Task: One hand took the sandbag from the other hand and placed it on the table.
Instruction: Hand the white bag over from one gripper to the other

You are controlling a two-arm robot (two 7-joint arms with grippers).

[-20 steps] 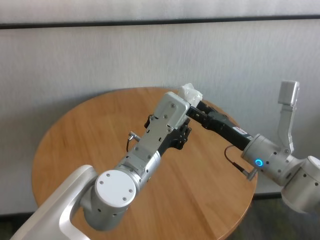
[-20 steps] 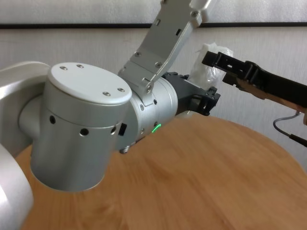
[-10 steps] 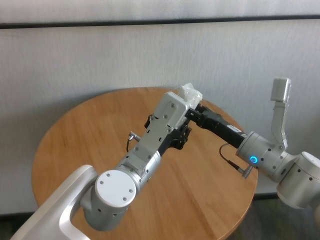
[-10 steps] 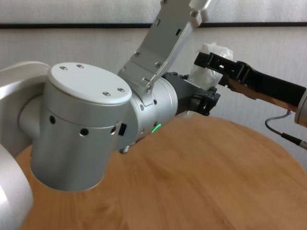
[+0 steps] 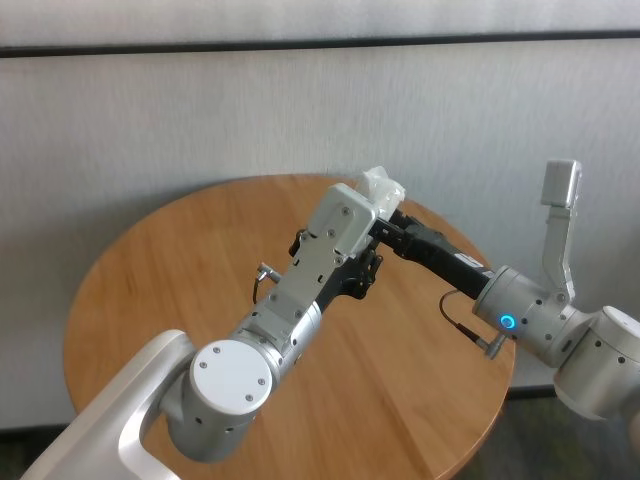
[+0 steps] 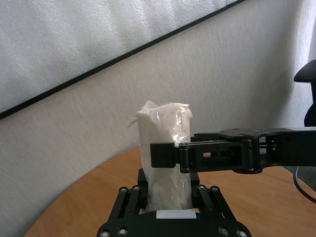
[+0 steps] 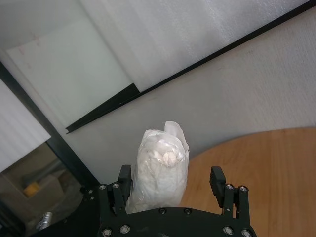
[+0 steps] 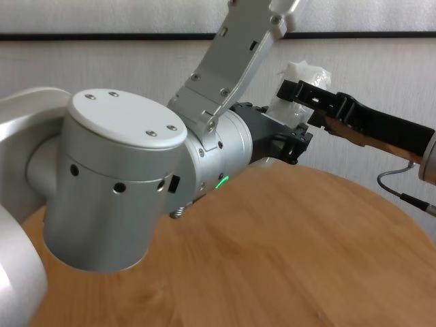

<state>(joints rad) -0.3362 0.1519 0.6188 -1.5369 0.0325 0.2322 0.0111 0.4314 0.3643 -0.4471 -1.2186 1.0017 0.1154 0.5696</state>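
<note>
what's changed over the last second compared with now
The right gripper slid further in along the sandbag, so its jaws now straddle the bag's middle. The left gripper kept holding the bag's lower end, raised above the table; bag and left arm haven't shifted.

The left arm reaches forward and upward over the table, its bulky silver wrist showing a small green light. Its short black left gripper (image 6: 168,207) is roughly level, fingers closed on the base of the sandbag (image 6: 165,148). The right arm stretches in from the right, blue ring lit on its wrist. Its slim right gripper (image 7: 170,185) brackets the pouch, fingers apparently spread, though contact is hard to judge.
</note>
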